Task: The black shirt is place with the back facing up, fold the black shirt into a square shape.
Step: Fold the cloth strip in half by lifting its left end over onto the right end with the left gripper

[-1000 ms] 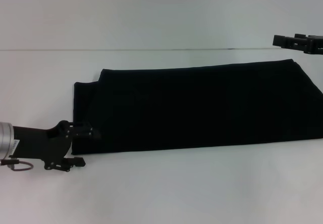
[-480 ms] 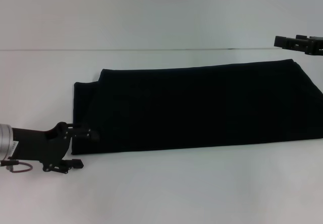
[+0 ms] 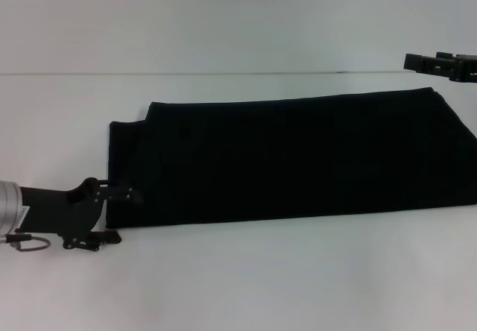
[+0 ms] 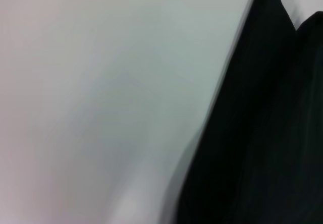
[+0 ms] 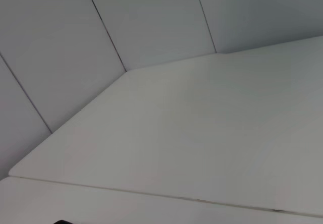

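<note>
The black shirt [image 3: 291, 156] lies flat on the white table [image 3: 261, 286] as a long folded band, plain side up, with no letters showing. My left gripper [image 3: 124, 215] sits at the shirt's near left corner, open. One finger [image 3: 123, 194] lies over the cloth and the other [image 3: 104, 237] is on the table just off the edge. In the left wrist view the shirt [image 4: 262, 133] fills one side, next to bare table. My right gripper [image 3: 441, 64] hangs in the air above the shirt's far right corner, holding nothing.
The table's far edge [image 3: 223, 73] meets a pale wall. The right wrist view shows only the tabletop [image 5: 202, 133] and wall panels [image 5: 75, 32]. The shirt's right end runs up to the picture's edge.
My left gripper has shifted slightly to the left at the shirt's corner, and its lower finger has come up a little. The shirt and the right gripper have not moved.
</note>
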